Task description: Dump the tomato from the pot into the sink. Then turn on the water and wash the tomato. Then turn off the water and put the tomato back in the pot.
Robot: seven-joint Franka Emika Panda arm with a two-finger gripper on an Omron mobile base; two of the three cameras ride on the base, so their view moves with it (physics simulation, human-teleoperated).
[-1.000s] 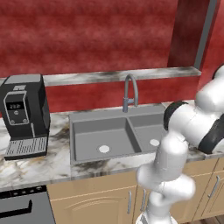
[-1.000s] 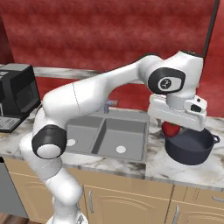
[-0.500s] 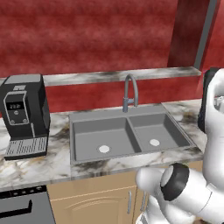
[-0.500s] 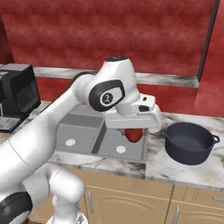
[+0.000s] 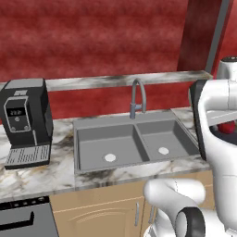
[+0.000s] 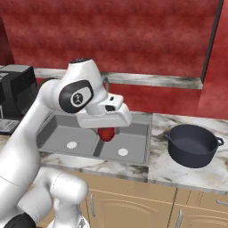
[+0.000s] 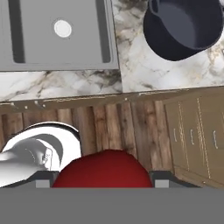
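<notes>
Above floor in front of sink, gripper (image 6: 106,134) clamped wide on tomato (image 6: 106,133); pot (image 6: 192,145) on counter at right.

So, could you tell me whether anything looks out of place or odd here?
Only the tomato: it sits between the fingers of the gripper in mid-air rather than in the pot or sink. The pot stands upright and empty; nothing looks spilled or damaged.
</notes>
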